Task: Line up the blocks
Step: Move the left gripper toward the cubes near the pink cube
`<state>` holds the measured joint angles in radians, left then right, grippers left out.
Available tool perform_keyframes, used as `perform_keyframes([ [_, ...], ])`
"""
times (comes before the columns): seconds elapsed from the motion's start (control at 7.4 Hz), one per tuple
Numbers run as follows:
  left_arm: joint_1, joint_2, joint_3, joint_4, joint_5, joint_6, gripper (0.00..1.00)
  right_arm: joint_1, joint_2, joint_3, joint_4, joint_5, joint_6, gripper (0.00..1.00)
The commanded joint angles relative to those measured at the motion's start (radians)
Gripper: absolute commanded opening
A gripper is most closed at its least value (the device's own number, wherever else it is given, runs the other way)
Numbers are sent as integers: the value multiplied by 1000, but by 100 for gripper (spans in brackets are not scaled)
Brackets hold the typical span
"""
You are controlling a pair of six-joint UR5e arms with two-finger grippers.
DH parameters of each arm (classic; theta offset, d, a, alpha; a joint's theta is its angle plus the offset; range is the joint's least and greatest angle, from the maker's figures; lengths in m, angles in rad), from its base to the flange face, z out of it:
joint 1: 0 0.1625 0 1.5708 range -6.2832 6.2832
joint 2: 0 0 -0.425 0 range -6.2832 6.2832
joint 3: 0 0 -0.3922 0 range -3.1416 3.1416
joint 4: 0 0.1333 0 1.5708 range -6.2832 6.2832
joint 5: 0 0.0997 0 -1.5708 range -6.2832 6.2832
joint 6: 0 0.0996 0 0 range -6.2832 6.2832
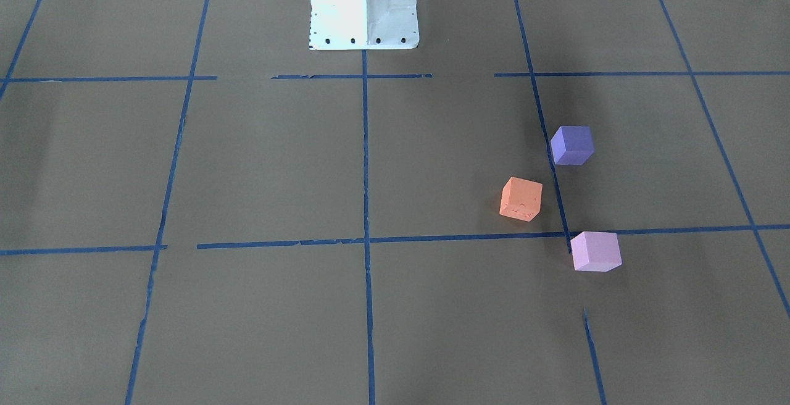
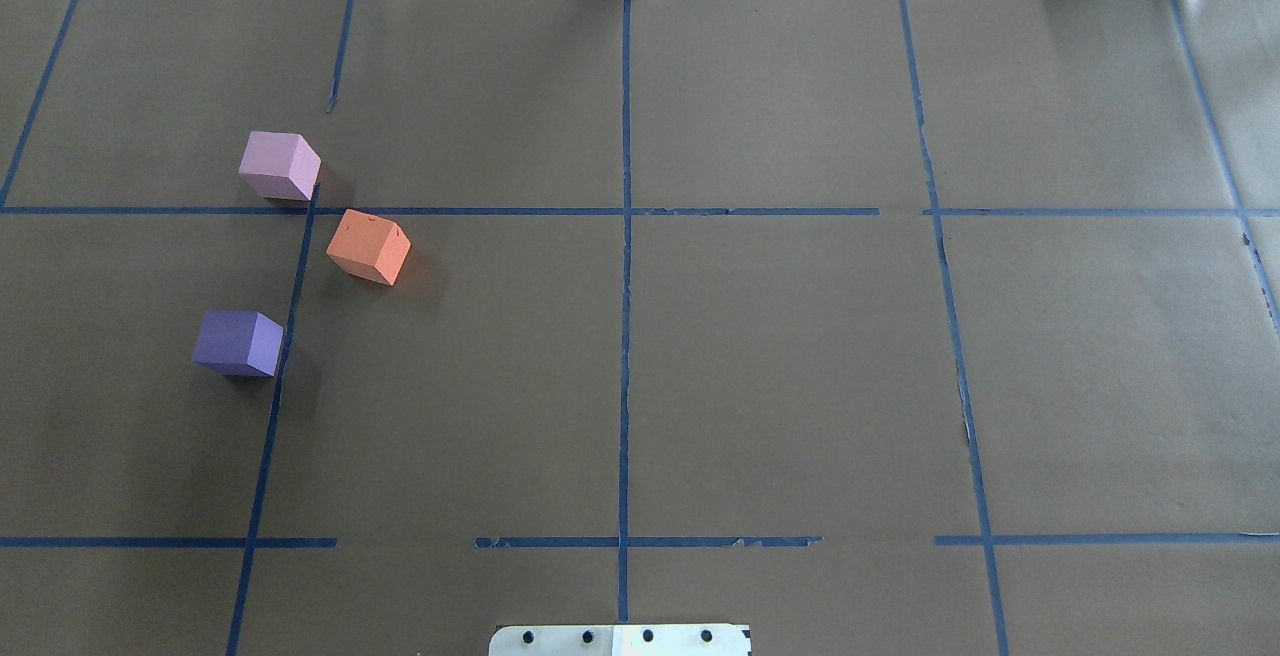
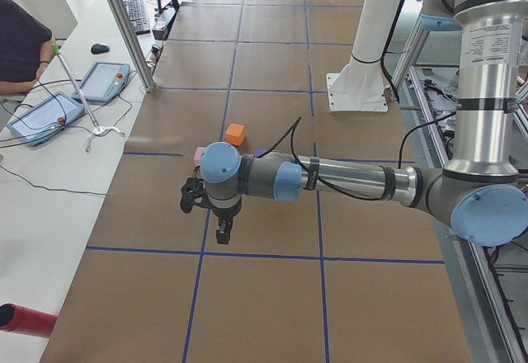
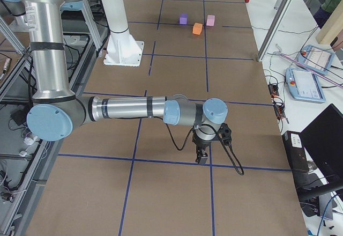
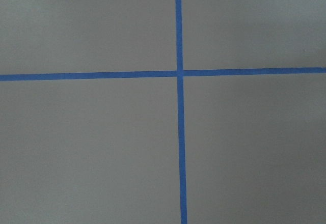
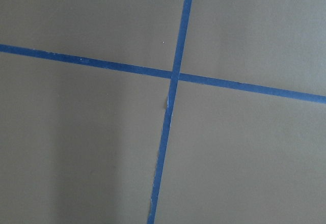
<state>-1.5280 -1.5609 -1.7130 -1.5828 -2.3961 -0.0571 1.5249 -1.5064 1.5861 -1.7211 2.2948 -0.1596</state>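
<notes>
Nearest my base: purple block (image 2: 240, 343), on my left half of the table (image 2: 780, 366), just left of a blue tape line (image 2: 268, 436).
Next out: orange block (image 2: 369, 247), just right of that line, turned at an angle, touching neither neighbour.
Farthest out: pink block (image 2: 279, 165), just past the tape crossing, near the orange one.
Left gripper (image 3: 223, 233): hangs over bare paper toward my left end, apart from all the blocks. I cannot tell whether the fingers are apart or together.
Right gripper (image 4: 202, 158): over the opposite end, well apart from the blocks. I cannot tell its finger state either.
Risk: the row bends at the orange block. If I grip it without squaring to its angled faces, it may twist or skid, and a finger could nudge the pink one nearby.
Count: three blocks, one per colour; two grippers.
</notes>
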Motion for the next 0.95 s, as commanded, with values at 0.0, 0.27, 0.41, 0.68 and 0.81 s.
perform_keyframes([
  [0.0, 134, -124, 0, -2, 8, -111, 100, 0, 0, 0, 0, 0, 0, 100],
  [0.27, 280, -252, 4, -3, 9, -273, 100, 0, 0, 0, 0, 0, 0, 100],
  [0.41, 336, -283, 4, -8, 11, -352, 100, 0, 0, 0, 0, 0, 0, 100],
  [0.68, 437, -330, 26, -84, 55, -369, 100, 0, 0, 0, 0, 0, 0, 100],
  [0.81, 487, -381, 51, -85, 63, -407, 100, 0, 0, 0, 0, 0, 0, 100],
])
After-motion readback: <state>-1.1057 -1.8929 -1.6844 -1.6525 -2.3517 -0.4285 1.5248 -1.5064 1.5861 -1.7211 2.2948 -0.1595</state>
